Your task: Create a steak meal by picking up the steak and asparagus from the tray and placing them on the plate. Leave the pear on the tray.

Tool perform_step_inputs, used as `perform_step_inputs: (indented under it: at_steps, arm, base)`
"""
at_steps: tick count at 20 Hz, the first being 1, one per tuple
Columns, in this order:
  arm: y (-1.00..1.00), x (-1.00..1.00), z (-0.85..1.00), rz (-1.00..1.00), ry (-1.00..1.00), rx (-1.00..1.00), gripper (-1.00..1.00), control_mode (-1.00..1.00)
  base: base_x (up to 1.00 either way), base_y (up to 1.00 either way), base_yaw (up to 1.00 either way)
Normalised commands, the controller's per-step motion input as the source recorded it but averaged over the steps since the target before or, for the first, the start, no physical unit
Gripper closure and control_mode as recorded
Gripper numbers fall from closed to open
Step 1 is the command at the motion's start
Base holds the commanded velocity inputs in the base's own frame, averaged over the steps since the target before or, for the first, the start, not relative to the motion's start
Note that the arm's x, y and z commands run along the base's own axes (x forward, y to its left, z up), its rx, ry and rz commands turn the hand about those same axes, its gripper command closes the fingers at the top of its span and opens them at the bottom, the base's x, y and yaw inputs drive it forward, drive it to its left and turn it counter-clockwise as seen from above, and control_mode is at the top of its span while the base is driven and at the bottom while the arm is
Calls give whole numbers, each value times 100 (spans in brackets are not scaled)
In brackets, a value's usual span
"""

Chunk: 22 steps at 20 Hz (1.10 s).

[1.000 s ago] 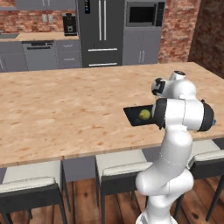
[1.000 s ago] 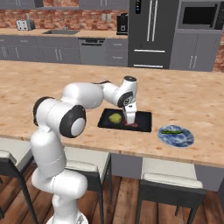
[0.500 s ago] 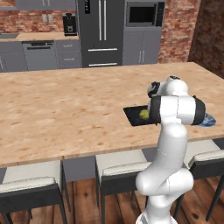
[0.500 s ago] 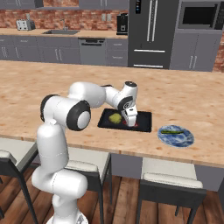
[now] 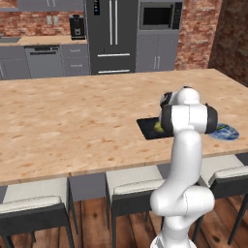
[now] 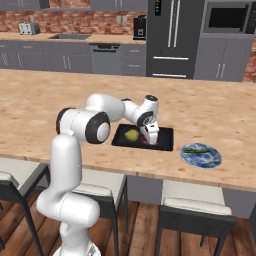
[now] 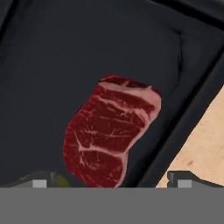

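Observation:
The steak [image 7: 111, 131], a red marbled slab, lies flat on the black tray [image 7: 52, 65] just below my gripper [image 7: 111, 181]. The jaws stand wide open, one fingertip on each side of the steak's near end, nothing held. From the right base view the gripper [image 6: 152, 139] hangs low over the tray [image 6: 166, 136], with the yellow-green pear [image 6: 131, 134] on the tray to its left. The asparagus [image 6: 196, 150] rests on the blue and white plate [image 6: 202, 159], right of the tray. My arm hides most of the tray [image 5: 145, 128] in the left base view.
Tray and plate [image 5: 225, 131] sit near the front edge of the long wooden island counter [image 6: 45, 100]. Stools stand below that edge. The tray's raised rim [image 7: 183, 109] runs close beside the steak, with bare counter [image 7: 201, 144] past it.
The hand has barely moved and is still low over the steak. The jaws stayed open. The foods did not move.

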Motion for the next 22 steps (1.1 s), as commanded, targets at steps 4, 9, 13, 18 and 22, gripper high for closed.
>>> perform_step_inputs:
  at_steps: [4,9,13,18,22]
  arm:
    - [-26,32,-28,0,3,0,-100,-100]
    - [-22,31,-26,0,2,0,-100,-100]
    - [-10,32,-28,0,1,0,-100,-100]
    - [2,23,-39,0,0,0,100,-100]
    - [33,0,-49,0,0,-3,100,-100]
  base:
    - [0,0,0]
    - [0,0,0]
    - [0,0,0]
    - [0,0,0]
    - [0,0,0]
